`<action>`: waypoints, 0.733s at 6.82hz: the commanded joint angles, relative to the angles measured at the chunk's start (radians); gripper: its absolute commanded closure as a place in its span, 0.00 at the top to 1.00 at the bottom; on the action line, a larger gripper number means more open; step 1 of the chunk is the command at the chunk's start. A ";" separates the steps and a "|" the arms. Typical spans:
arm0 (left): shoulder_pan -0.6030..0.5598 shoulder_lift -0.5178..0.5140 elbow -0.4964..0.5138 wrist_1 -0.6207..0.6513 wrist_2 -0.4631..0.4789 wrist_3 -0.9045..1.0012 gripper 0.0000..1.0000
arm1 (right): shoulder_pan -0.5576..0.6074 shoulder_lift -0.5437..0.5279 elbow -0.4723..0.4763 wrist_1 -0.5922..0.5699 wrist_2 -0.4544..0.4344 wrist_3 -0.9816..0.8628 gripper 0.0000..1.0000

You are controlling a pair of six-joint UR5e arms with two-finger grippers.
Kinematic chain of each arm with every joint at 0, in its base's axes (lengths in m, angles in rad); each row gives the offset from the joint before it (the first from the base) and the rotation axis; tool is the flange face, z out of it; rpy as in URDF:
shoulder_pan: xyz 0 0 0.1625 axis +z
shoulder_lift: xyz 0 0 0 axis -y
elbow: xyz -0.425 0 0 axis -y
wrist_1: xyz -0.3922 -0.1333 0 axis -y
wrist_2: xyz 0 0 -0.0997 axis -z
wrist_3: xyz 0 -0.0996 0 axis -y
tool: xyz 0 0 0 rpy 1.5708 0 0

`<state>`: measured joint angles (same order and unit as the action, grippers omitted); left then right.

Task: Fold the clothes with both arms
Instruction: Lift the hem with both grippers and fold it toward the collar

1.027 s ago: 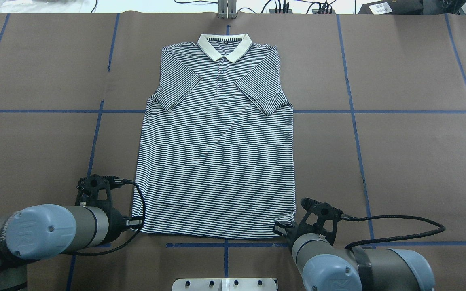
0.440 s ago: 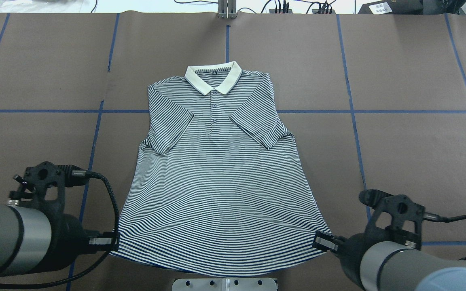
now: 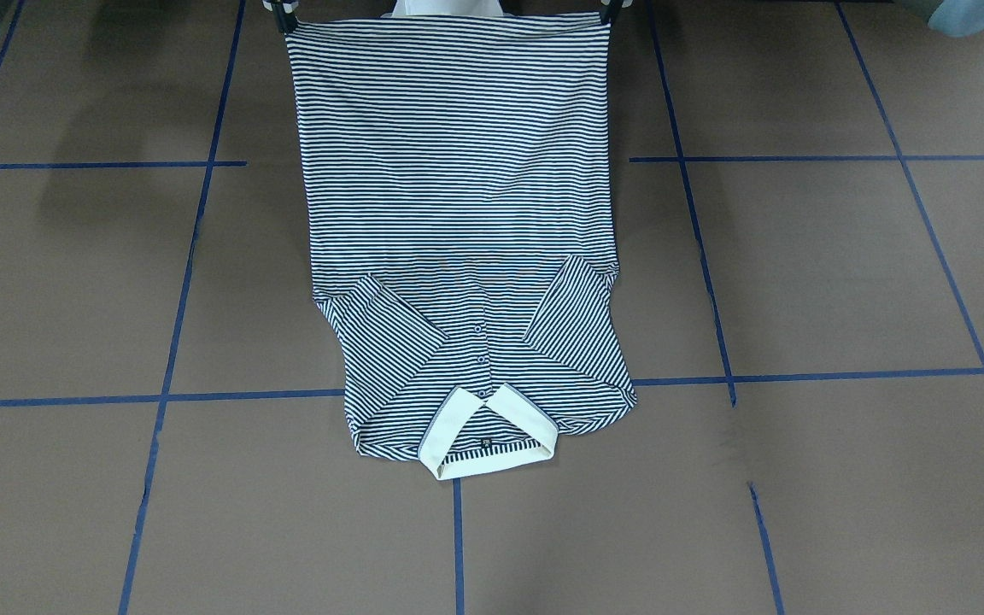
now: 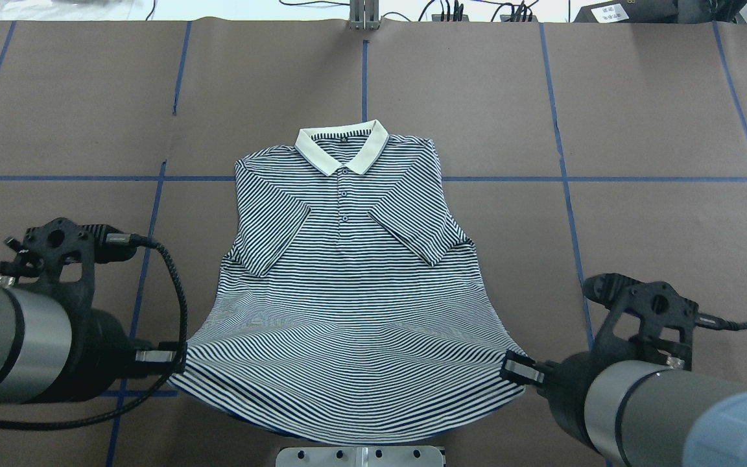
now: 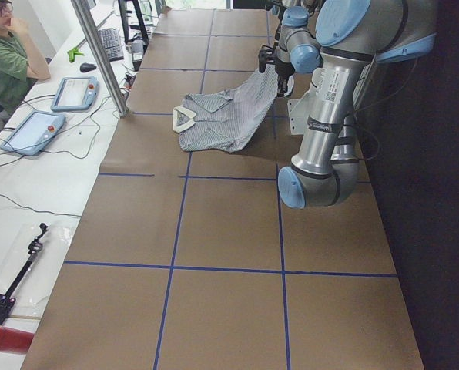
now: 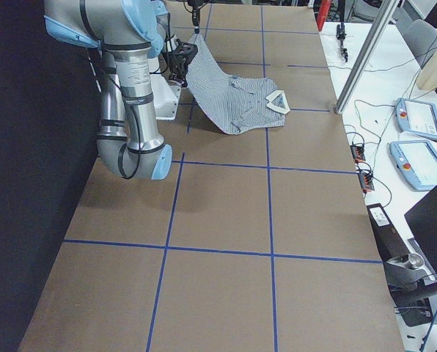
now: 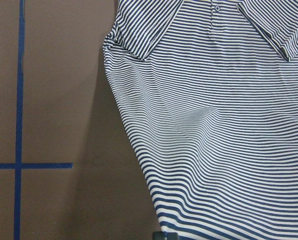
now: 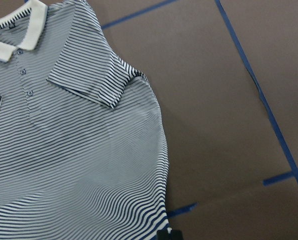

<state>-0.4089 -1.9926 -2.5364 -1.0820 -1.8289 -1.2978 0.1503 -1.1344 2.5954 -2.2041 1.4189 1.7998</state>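
Observation:
The striped polo shirt (image 4: 347, 279) lies face up, its cream collar (image 4: 341, 146) at the far end and both short sleeves folded in over the chest. The collar half rests on the table; the hem is raised and stretched between the arms. My left gripper (image 4: 177, 359) is shut on the hem's left corner, and my right gripper (image 4: 515, 371) is shut on the right corner. From the front view the shirt (image 3: 458, 213) hangs from the left gripper (image 3: 607, 12) and right gripper (image 3: 285, 15) at the top edge. Both wrist views look down the shirt (image 7: 214, 130) (image 8: 79, 150).
Brown paper with blue tape lines (image 4: 561, 178) covers the table. The white base plate (image 4: 360, 455) sits under the raised hem at the near edge. A metal post (image 4: 364, 16) and cables stand at the far edge. A seated person (image 5: 6, 62) and control pendants (image 5: 72, 92) are beside the table.
Both grippers, shut on the hem corners, have lifted them and spread slightly apart. The whole shirt has slid nearer, the collar moving from the far edge to the middle tape line.

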 commanded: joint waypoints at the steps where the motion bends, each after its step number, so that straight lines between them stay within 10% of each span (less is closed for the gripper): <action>1: -0.175 -0.089 0.198 -0.036 -0.003 0.129 0.00 | 0.259 0.073 -0.210 0.137 0.099 -0.190 0.00; 5: -0.356 -0.143 0.590 -0.353 -0.003 0.261 0.00 | 0.514 0.215 -0.787 0.581 0.170 -0.296 0.00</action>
<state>-0.7285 -2.1199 -2.0785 -1.3147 -1.8320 -1.0515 0.6168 -0.9858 1.9789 -1.7102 1.5855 1.5199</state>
